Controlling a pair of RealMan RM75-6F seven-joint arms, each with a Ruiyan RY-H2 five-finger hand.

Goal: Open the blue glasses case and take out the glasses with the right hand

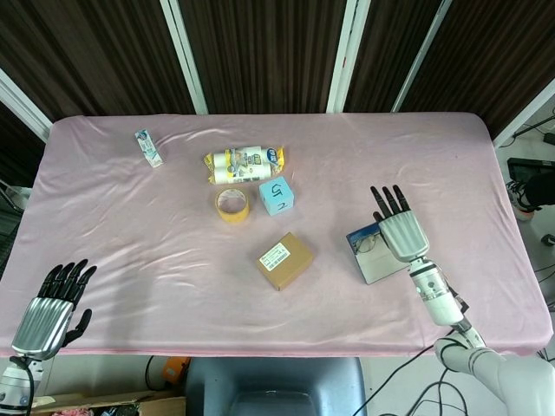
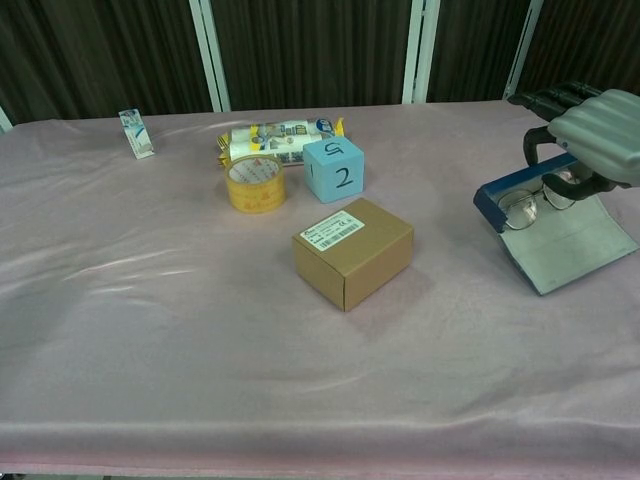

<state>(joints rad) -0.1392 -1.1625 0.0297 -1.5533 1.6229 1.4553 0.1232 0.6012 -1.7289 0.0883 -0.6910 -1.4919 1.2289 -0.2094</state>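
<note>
The blue glasses case [image 1: 379, 263] is held open above the right of the table, its grey inside [image 2: 565, 243] facing up. The glasses [image 2: 524, 205] sit at its blue far edge [image 1: 358, 236]. My right hand [image 1: 401, 229] grips that edge, fingers stretched forward. In the chest view the right hand [image 2: 596, 124] has its thumb and a finger curled around the case's blue edge. My left hand [image 1: 54, 305] is off the front left corner of the table, fingers apart, holding nothing.
A brown cardboard box [image 1: 284, 260] sits mid-table, left of the case. Behind it are a blue cube [image 1: 277, 195], a yellow tape roll [image 1: 231, 205] and a snack pack [image 1: 244, 162]. A small packet [image 1: 148, 147] lies far left.
</note>
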